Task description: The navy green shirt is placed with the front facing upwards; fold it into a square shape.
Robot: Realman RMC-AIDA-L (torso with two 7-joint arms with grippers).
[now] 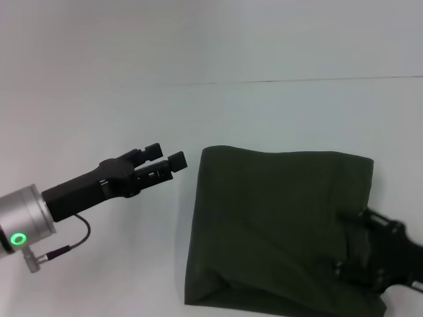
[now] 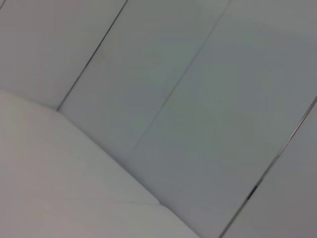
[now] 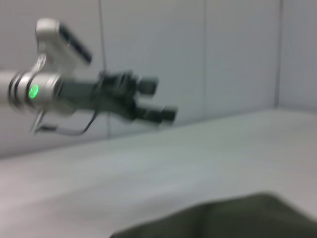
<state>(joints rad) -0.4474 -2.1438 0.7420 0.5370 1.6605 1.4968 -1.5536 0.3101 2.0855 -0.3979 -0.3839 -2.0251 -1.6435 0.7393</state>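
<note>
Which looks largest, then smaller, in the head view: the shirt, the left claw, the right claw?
1. The navy green shirt, folded, clearly largest.
2. and 3. Left claw and right claw: unsure; the right one is cut by the frame.

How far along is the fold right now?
Mostly done: the shirt lies on the table as a compact, roughly square block, with no sleeves, collar or lettering showing. The left gripper hangs clear of it, off its left edge, jaws apart and empty. The right gripper is over the shirt's near right corner. What looks left is squaring that uneven near edge and pulling away.
</note>
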